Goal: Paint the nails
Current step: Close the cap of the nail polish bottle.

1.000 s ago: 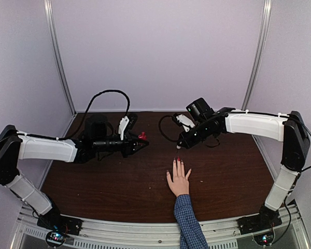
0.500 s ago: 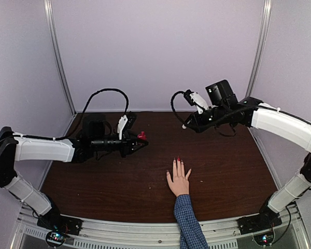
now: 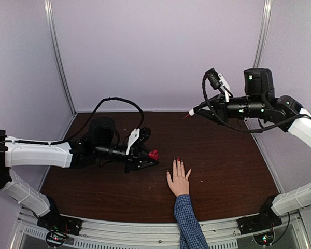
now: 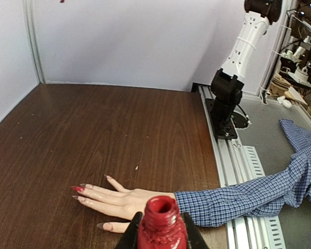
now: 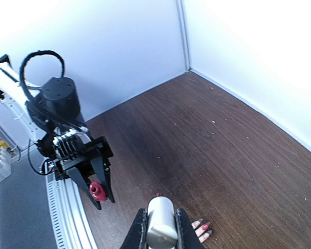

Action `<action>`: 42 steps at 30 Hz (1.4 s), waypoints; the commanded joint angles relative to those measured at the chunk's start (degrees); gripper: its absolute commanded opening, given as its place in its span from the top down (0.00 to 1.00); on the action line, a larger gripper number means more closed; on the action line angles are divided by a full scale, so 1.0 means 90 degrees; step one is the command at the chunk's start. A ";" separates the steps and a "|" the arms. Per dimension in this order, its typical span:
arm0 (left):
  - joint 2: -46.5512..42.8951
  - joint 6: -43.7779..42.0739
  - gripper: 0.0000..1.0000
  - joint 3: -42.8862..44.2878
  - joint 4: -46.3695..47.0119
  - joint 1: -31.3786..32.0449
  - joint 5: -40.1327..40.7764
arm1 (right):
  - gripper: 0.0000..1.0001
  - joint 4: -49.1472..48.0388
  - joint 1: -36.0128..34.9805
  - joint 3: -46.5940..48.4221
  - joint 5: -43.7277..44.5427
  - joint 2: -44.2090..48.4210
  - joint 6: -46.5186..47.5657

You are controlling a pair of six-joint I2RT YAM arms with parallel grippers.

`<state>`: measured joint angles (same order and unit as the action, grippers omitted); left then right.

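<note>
A light-skinned hand [image 3: 179,179] in a blue checked sleeve [image 3: 189,225] lies flat on the brown table, fingers pointing away. The nails [image 4: 78,189] are long; one is dark red and the others look bare in the left wrist view. They also peek past the cap in the right wrist view [image 5: 205,226]. My left gripper [image 3: 147,155] is shut on an open red polish bottle [image 4: 159,215], just left of the fingers. High at the back right, my right gripper [image 3: 201,108] is shut on the white cap [image 5: 161,223], whose red brush tip [image 3: 186,116] points left, far above the hand.
Pale walls close the table on three sides. An aluminium rail [image 3: 145,228] runs along the near edge, and the sleeve crosses it. The right arm's base [image 4: 227,104] stands on that rail. Black cables loop off both wrists.
My right arm has lifted and swung back and to the right, carrying the cap away from the hand. My left arm has carried the bottle rightward, closer to the fingers.
</note>
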<state>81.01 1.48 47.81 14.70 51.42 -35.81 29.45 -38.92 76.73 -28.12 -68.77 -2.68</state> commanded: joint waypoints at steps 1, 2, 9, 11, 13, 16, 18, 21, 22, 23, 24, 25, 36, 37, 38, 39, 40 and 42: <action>-0.0250 -0.0631 1.00 0.0321 -0.0207 0.0278 -0.0027 | 1.00 -0.0136 -0.0213 -0.0062 -0.1176 0.0335 0.0165; -0.0281 -0.0665 1.00 0.0329 -0.0199 0.0334 -0.0034 | 1.00 -0.0079 -0.0270 -0.0030 -0.1271 0.0352 0.0177; -0.0416 -0.0723 1.00 0.0388 0.0039 0.0644 0.0013 | 1.00 0.0068 -0.0571 0.0000 -0.2159 0.0415 -0.0004; -0.0424 -0.0744 1.00 0.0409 0.0056 0.0702 0.0054 | 1.00 0.0110 -0.0676 -0.0013 -0.2393 0.0437 0.0034; -0.0445 -0.0806 1.00 0.0433 0.0040 0.0766 0.0095 | 1.00 0.0195 -0.0808 0.0002 -0.2497 0.0431 0.0131; -0.0447 -0.0854 1.00 0.0492 -0.0025 0.0846 0.0105 | 1.00 0.0430 -0.0986 0.0062 -0.2573 0.0364 0.0312; -0.0464 -0.0910 1.00 0.0531 -0.0111 0.0878 0.0172 | 1.00 0.0513 -0.1079 0.0067 -0.2495 0.0340 0.0467; -0.0511 -0.0943 1.00 0.0537 -0.0145 0.0898 0.0208 | 1.00 0.0610 -0.1155 0.0072 -0.2420 0.0319 0.0548; -0.0528 -0.0940 1.00 0.0544 -0.0153 0.0907 0.0246 | 1.00 0.0639 -0.1177 0.0077 -0.2388 0.0312 0.0558; -0.0542 -0.0955 1.00 0.0554 -0.0171 0.0908 0.0265 | 1.00 0.0685 -0.1196 0.0087 -0.2340 0.0301 0.0566; -0.0555 -0.0966 1.00 0.0561 -0.0180 0.0916 0.0276 | 1.00 0.0733 -0.1208 0.0101 -0.2280 0.0282 0.0591; -0.0566 -0.0975 1.00 0.0566 -0.0195 0.0922 0.0277 | 1.00 0.0769 -0.1231 0.0111 -0.2227 0.0270 0.0617; -0.0437 -0.1172 1.00 0.0832 -0.0605 0.1055 0.0529 | 1.00 0.0799 -0.1414 0.0298 -0.1786 0.0072 0.0641; -0.0437 -0.1171 1.00 0.0852 -0.0634 0.1058 0.0558 | 1.00 0.0825 -0.1435 0.0323 -0.1750 0.0057 0.0669; -0.0437 -0.1170 1.00 0.0859 -0.0645 0.1062 0.0603 | 1.00 0.0863 -0.1467 0.0352 -0.1691 0.0034 0.0698; -0.0437 -0.1165 1.00 0.0864 -0.0660 0.1062 0.0626 | 1.00 0.0904 -0.1488 0.0378 -0.1619 0.0013 0.0727; -0.0430 -0.1161 1.00 0.0869 -0.0675 0.1064 0.0644 | 1.00 0.0938 -0.1520 0.0389 -0.1537 0.0001 0.0756; -0.0399 -0.1157 1.00 0.0895 -0.0700 0.1064 0.0651 | 1.00 0.0951 -0.1566 0.0424 -0.1418 -0.0023 0.0783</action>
<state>77.19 -8.12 53.84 8.36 60.82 -31.09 37.36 -51.94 78.26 -44.29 -68.66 3.11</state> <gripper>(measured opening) 0.208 0.131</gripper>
